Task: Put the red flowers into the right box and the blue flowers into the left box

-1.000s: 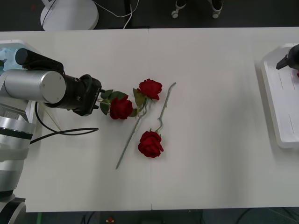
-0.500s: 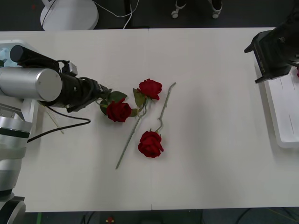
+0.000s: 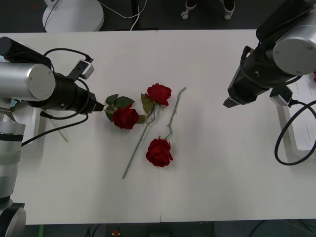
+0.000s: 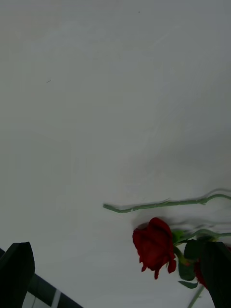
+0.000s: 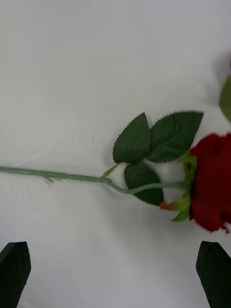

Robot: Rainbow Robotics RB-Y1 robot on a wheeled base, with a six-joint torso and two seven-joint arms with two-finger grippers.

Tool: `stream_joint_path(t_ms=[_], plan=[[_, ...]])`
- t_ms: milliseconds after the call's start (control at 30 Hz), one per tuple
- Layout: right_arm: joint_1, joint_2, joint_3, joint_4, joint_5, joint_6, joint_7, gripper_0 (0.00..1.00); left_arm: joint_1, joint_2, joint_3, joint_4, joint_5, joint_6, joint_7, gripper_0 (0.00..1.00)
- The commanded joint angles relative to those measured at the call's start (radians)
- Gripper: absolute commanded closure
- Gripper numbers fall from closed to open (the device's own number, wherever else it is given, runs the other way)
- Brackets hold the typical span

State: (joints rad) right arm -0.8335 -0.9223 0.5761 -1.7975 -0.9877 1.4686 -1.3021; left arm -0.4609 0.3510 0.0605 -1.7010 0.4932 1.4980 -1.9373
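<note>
While three red flowers lie mid-desk, you're at pickup: left gripper hovers over a stem, fingers apart; right gripper, fingers apart, approaches. Next, lower and clamp the stem.

3 red flowers lie mid tabletop, stems not crossing. Left hand just left of the leftmost one, w/ its stem under it. Right hand well right of them. Right box at far right edge.

silver cylindrical arms, black wrists, black cables.
</note>
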Motion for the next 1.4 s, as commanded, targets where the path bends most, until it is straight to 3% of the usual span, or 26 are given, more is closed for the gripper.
stream_joint_path(t_ms=[33, 200, 367, 633, 967, 1400], plan=[[-0.039, 0.062, 0.074, -0.062, 0.081, 0.053, -0.171, 0.00, -0.074, 0.006, 0.024, -0.040, -0.050, 0.054, -0.203, 0.00], [-0.042, 0.134, 0.093, -0.034, 0.112, 0.098, -0.235, 0.00, -0.081, 0.009, 0.024, -0.031, -0.071, 0.059, -0.474, 0.00], [-0.049, 0.214, 0.079, 0.017, 0.095, 0.139, -0.256, 0.00, -0.120, 0.009, 0.025, 0.069, -0.084, 0.033, -0.758, 0.00], [-0.047, 0.378, -0.013, 0.135, 0.179, 0.150, -0.256, 0.00, -0.190, 0.006, 0.007, 0.256, -0.099, -0.008, -0.768, 0.00], [-0.045, 0.542, -0.021, 0.231, 0.331, 0.164, -0.256, 0.00, -0.211, -0.021, -0.087, 0.406, -0.122, -0.134, -0.768, 0.00], [0.054, 0.695, -0.022, 0.242, 0.595, 0.157, -0.256, 0.00, -0.265, -0.124, -0.154, 0.457, -0.229, -0.168, -0.768, 0.00]])
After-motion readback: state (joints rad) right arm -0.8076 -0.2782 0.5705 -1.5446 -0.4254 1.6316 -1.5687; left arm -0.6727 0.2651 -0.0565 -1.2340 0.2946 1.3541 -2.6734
